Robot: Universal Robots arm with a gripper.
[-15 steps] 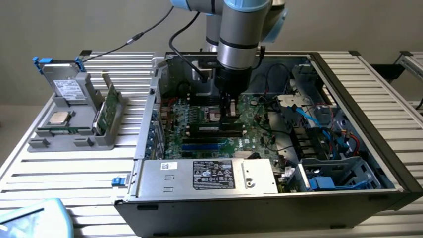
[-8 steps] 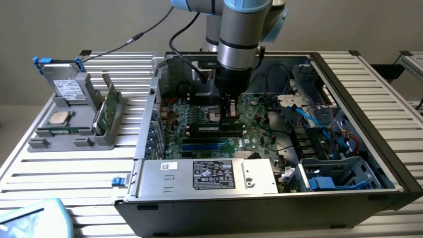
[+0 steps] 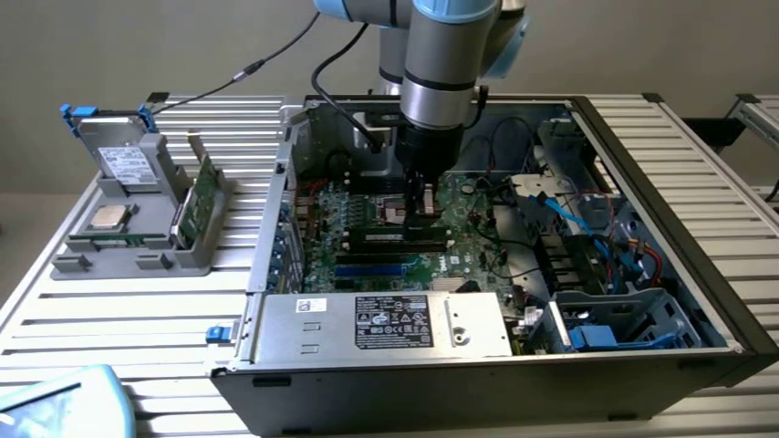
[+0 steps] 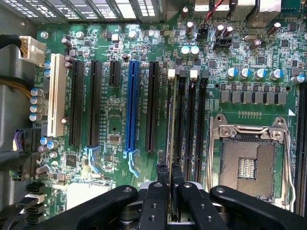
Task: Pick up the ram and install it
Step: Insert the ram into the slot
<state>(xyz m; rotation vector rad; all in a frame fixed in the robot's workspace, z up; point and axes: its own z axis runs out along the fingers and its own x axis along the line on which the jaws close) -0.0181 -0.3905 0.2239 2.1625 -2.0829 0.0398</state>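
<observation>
Gripping the ram [image 4: 171, 124] edge-on between the nearly closed fingers [image 4: 162, 179] of the gripper [image 4: 169, 168], long axis running straight ahead of them, parallel with the memory slots [image 4: 192, 124] just beside it.

A plain grey wall [image 3: 146, 46] runs behind the scene, bare and evenly lit by soft, diffuse light. The table [image 3: 122, 310] is built of silvery ribbed metal slats laid side by side with dark grooves between them, and they carry a dull sheen. Off the table's far corner on the exterior view's right stands a second slatted metal frame [image 3: 757, 114]. Past the table's edge on the exterior view's left lies a pale beige surface [image 3: 25, 228], floor or wall, hard to tell which.
</observation>
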